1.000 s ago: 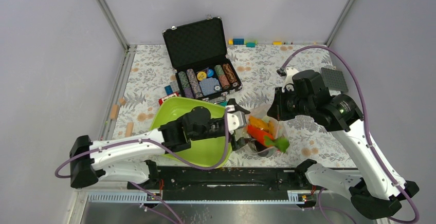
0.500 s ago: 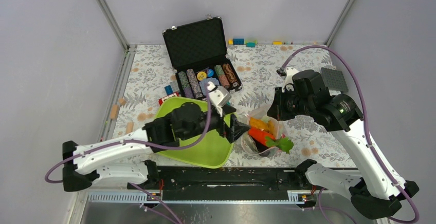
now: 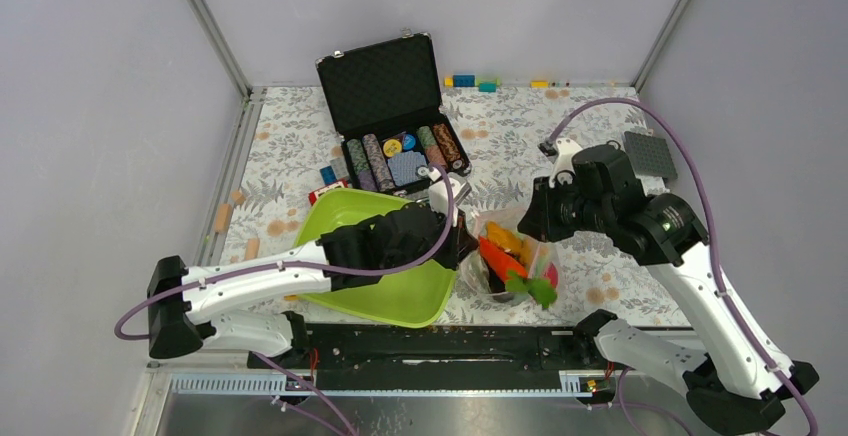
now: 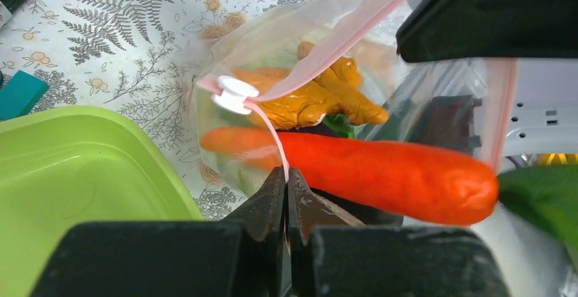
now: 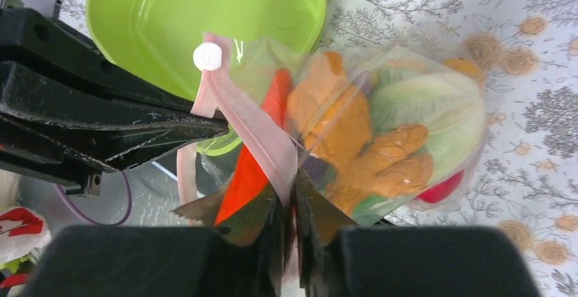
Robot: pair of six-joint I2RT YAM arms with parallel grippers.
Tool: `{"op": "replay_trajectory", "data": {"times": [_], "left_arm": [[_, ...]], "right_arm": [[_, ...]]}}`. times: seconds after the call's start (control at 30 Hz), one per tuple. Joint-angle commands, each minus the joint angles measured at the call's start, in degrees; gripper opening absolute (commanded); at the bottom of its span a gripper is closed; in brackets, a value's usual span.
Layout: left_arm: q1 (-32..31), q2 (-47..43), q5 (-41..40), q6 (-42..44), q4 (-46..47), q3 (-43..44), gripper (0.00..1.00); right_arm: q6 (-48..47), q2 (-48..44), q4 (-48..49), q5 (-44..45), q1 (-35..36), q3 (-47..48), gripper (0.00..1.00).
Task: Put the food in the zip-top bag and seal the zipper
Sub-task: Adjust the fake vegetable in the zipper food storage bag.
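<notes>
The zip-top bag (image 3: 500,274) lies right of the green tray, holding food: orange-yellow pieces (image 5: 382,164), lettuce (image 5: 426,103) and a red apple (image 5: 444,188). An orange carrot (image 4: 388,173) pokes out of its mouth. My left gripper (image 4: 287,174) is shut on the pink zipper (image 4: 271,128) just below the white slider (image 4: 234,95). My right gripper (image 5: 290,182) is shut on the same zipper strip (image 5: 252,130) at the mouth's other side. In the top view the left gripper (image 3: 463,244) and the right gripper (image 3: 541,228) flank the bag.
The lime-green tray (image 3: 400,294) lies under my left arm, touching the bag's left side. An open black case of poker chips (image 3: 400,151) stands behind it. Small blocks (image 3: 475,81) line the back wall, and a grey plate (image 3: 650,154) lies at the right.
My left gripper was open beside the bag's mouth; it swung and has now shut on the zipper strip. The bag and carrot shifted slightly. The right arm barely moved.
</notes>
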Motion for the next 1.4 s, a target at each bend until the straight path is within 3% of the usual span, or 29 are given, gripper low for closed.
{"op": "replay_trajectory", "data": {"times": [0.0, 0.1, 0.33, 0.47, 0.6, 0.87, 1.1, 1.37], "left_arm": [[-1.43, -1.77, -3.90, -4.99, 5.88, 2.28, 0.00], [-1.94, -2.89, -4.41, -9.37, 6.10, 1.98, 0.00], [-1.96, -1.75, -12.44, -21.84, -1.62, 8.24, 0.00], [-1.96, 0.57, -17.96, -26.56, -9.23, 14.08, 0.00], [-1.96, 3.38, -20.57, -28.97, -14.42, 19.00, 0.00], [-1.98, 7.52, -23.79, -30.04, -17.69, 24.31, 0.00], [-1.93, 8.44, -24.29, -30.03, -18.02, 25.12, 0.00], [-1.86, 8.68, -24.28, -29.68, -17.86, 25.26, 0.00]], "right_arm": [[-2.03, -4.36, 5.19, -5.20, -0.37, -2.79, 0.25], [-2.89, -7.35, 6.67, -5.88, -0.39, -3.56, 0.43], [-2.46, -16.48, 9.59, -6.35, -0.37, -5.33, 0.69], [0.50, -18.46, 1.59, 0.67, -0.36, -2.00, 0.65], [-2.48, -20.29, -8.62, -2.73, -0.37, 1.39, 0.63], [-6.70, -24.24, -10.66, -13.76, -0.36, 3.59, 0.64], [-7.48, -21.48, -12.22, -11.42, -0.37, 1.98, 0.64], [-4.41, -17.08, -5.93, -11.33, -0.38, 4.15, 0.38]]}}
